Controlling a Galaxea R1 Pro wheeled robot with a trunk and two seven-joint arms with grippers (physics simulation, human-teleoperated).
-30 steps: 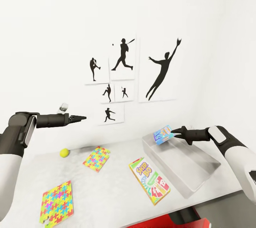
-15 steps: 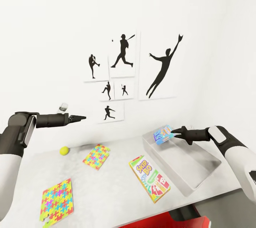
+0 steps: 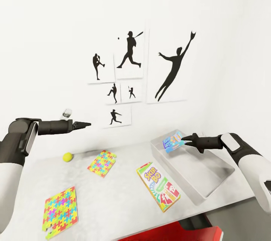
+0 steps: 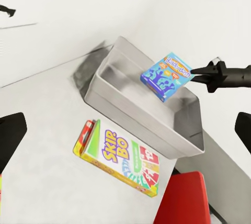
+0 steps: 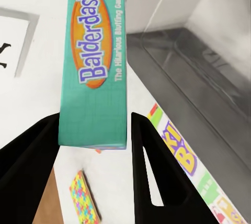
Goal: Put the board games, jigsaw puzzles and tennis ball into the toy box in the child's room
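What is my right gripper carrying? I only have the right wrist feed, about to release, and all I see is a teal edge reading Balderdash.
Observer: The right gripper is shut on a small blue game box, held by one edge.
Operator: Is it over the toy box?
Observer: Yes, the left wrist view shows it hanging above the toy box, inside the rim, near the wall-side end.
Operator: Anything already in there?
Observer: No, the head view shows its floor bare. The Skip-Bo box lies on the table beside it.
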